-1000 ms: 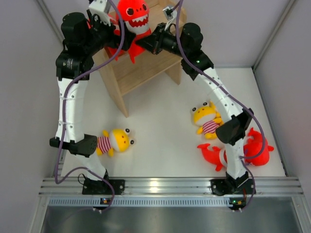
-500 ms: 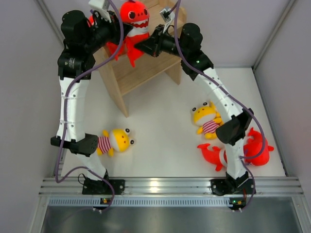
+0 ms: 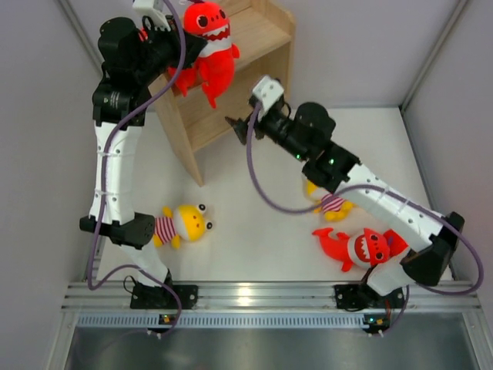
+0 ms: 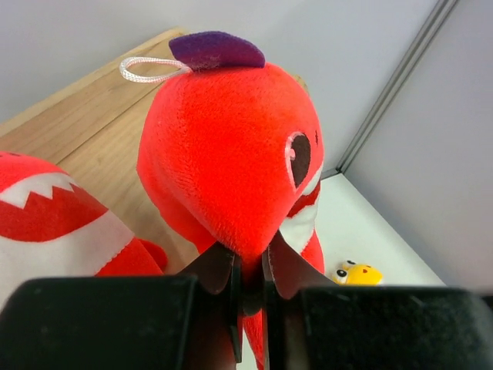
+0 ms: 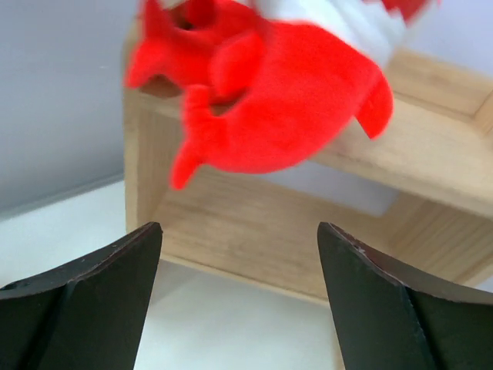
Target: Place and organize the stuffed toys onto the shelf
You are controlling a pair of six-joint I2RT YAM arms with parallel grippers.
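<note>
**Red shark held at shelf top; right claw empty**

Top external: the left gripper (image 3: 187, 60) is clamped on a red shark plush (image 3: 209, 42) at the top board of the wooden shelf (image 3: 258, 35). The right gripper (image 3: 236, 129) is in front of the shelf. On the table lie a yellow plush (image 3: 185, 223), a second yellow plush (image 3: 331, 202) partly under the right arm, and another shark (image 3: 362, 247).

Left wrist: the jaws are pinched on the red shark plush's (image 4: 231, 154) back. A neighbouring shark (image 4: 46, 223) sits beside it on the shelf (image 4: 92, 108).

Right wrist: the right gripper (image 5: 239, 301) has its fingers spread wide with nothing between them. The shelf (image 5: 254, 231) is ahead.

The wooden shelf (image 3: 231, 108) is stood at the far left of the white table (image 3: 254, 216). One yellow plush (image 3: 185, 223) is laid at the front left. A second yellow plush (image 3: 331, 202) is laid on the right, with a red shark (image 3: 358, 247) just beside it.
</note>
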